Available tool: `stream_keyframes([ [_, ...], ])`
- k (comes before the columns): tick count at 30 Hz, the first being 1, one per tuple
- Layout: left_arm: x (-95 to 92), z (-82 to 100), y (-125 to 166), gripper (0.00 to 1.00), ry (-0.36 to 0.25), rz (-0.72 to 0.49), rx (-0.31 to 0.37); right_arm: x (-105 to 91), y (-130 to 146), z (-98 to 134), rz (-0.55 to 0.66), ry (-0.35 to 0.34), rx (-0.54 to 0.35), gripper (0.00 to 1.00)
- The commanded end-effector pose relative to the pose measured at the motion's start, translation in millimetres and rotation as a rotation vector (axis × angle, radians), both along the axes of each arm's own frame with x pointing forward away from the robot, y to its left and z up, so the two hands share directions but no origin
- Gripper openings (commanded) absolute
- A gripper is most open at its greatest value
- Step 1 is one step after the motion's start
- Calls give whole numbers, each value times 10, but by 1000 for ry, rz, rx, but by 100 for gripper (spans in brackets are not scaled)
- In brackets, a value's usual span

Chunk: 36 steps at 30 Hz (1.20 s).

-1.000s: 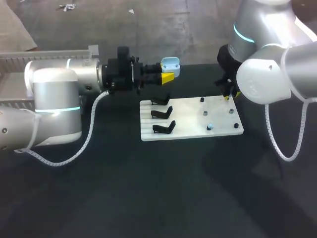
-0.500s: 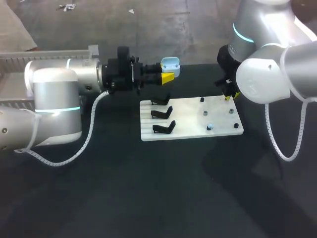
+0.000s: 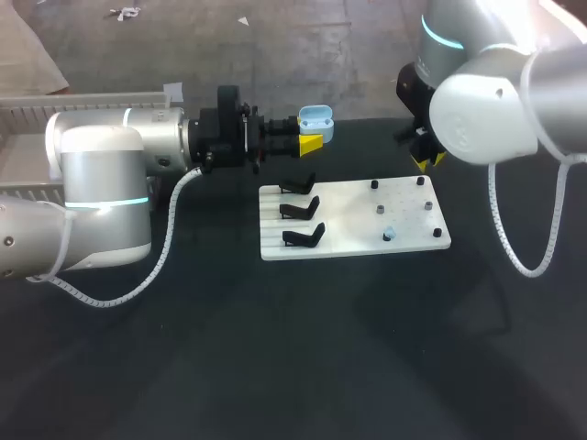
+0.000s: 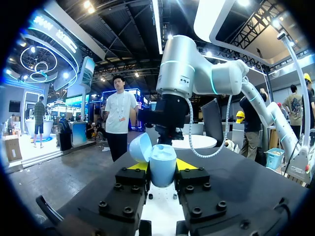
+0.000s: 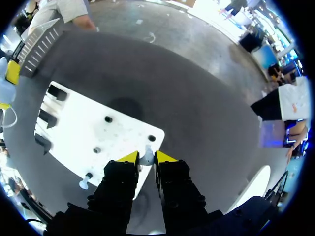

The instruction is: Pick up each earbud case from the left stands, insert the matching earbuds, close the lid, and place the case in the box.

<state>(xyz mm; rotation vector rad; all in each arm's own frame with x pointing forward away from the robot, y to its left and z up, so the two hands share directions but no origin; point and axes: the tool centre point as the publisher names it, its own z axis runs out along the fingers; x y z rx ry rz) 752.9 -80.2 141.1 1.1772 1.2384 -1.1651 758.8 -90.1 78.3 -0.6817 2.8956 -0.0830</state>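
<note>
The left gripper (image 4: pixel 162 165) is clamped on a pale blue, rounded earbud case (image 4: pixel 163 170), its lid (image 4: pixel 140 147) hinged open, held in the air just beyond the white board (image 3: pixel 353 220). The right gripper (image 5: pixel 146 158) pinches a small pale piece, seemingly an earbud (image 5: pixel 146 155), over the board's far right corner.

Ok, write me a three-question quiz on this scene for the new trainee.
1. True or false: the case in the left gripper is closed.
2. Pick one: how many of the black stands hold a case? A none; B one; C three.
3. Fill in: the right gripper holds an ___ between its tips.

Key: 1 false, it is open; 2 A; 3 earbud.
</note>
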Motion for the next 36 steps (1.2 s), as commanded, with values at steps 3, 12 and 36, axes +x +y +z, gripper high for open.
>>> stream_keyframes([
  [3,-5,-6,-1,0,-3,3,-3,-188,114,422,25,-4,-20,0],
  [12,-5,-6,-1,0,-3,3,-3,-340,321,939,64,-4,-17,0],
  [36,-5,-6,-1,0,-3,3,-3,-534,577,1162,-105,13,-50,0],
])
